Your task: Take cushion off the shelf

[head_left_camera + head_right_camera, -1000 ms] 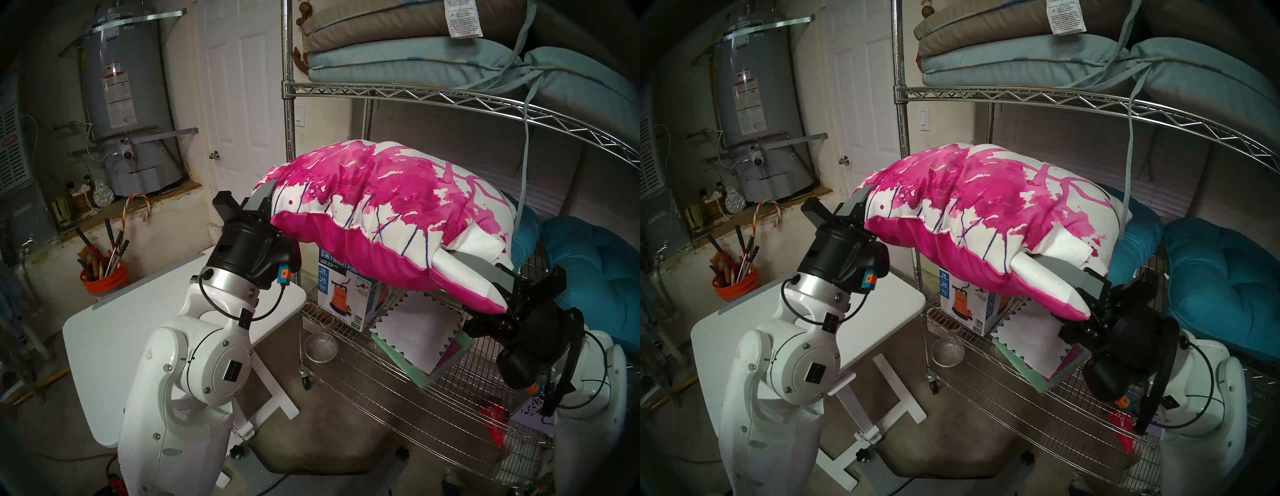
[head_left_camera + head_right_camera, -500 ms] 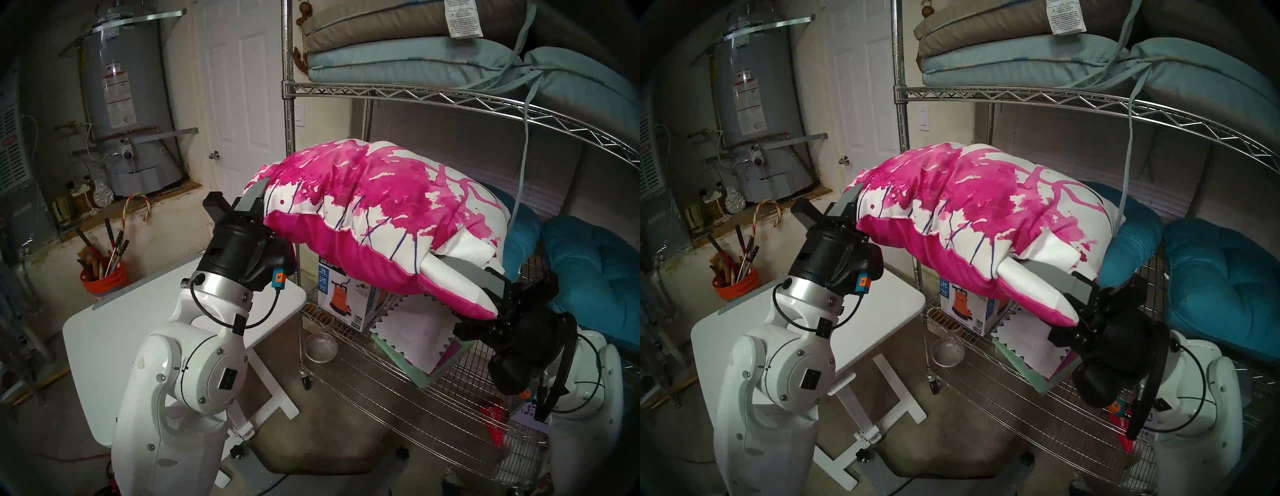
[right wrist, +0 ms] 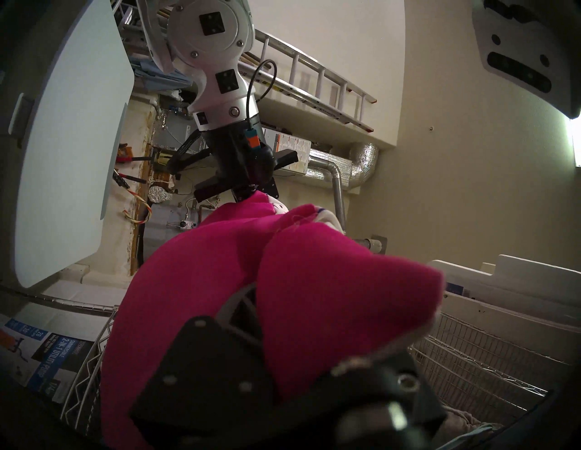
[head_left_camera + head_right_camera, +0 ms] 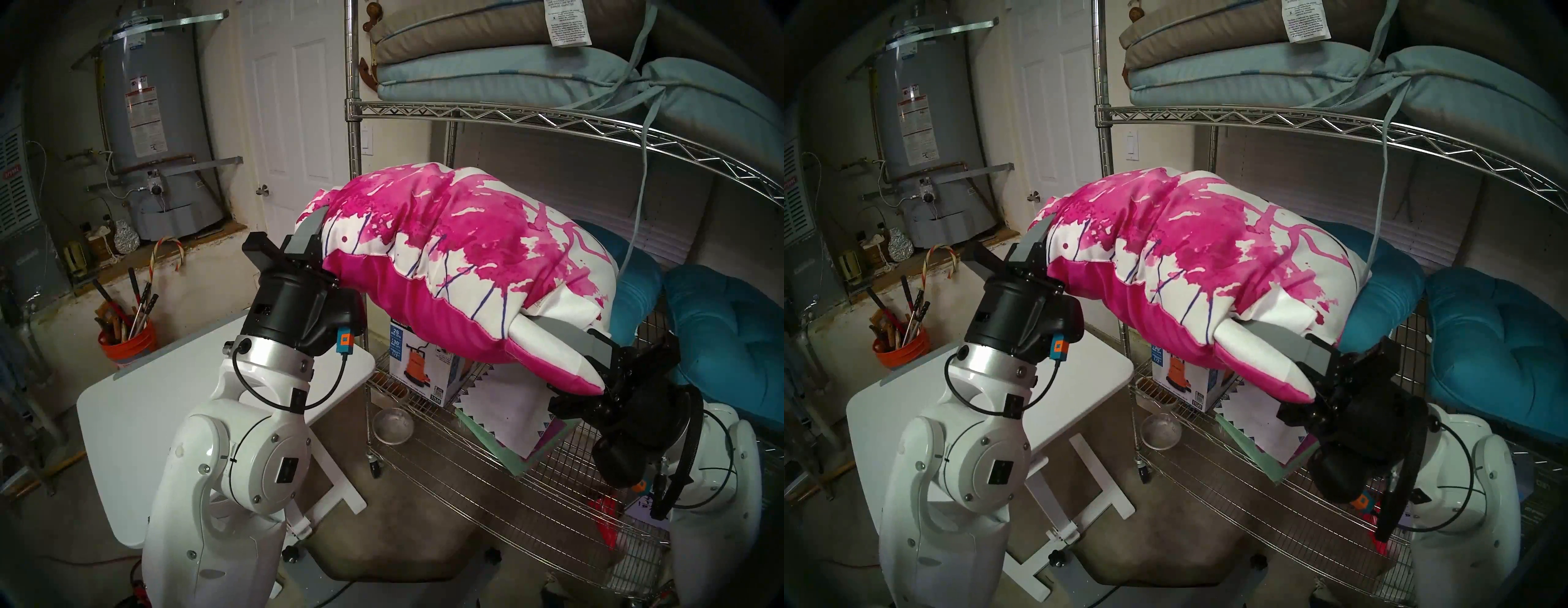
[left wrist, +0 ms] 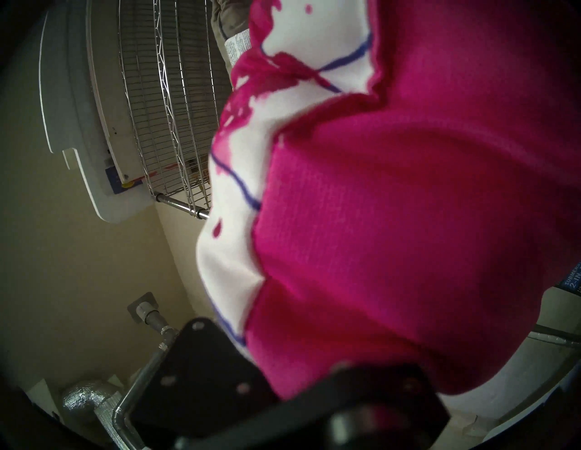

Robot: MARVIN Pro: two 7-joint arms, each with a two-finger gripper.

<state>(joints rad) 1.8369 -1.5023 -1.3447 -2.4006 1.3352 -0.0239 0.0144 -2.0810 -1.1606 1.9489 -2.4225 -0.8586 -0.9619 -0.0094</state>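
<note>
Garage utility corner, water heater [image 4: 157,127] at 10 o'clock, chrome wire shelf [image 4: 530,121] at 2 o'clock. Flamingo cushion [image 4: 462,263] hangs in the air between both arms, forward of the shelf's lower tier, clear of the teal seat cushions [image 4: 729,335]. Left end effector [image 4: 316,237] clamped on the 9 o'clock corner; right end effector [image 4: 594,365] clamped on the 4 o'clock corner, fabric bunched into a point. Judged: light, plump, soft, sags mid-span. Corner seams give firmest hold; slack cover may slip
</note>
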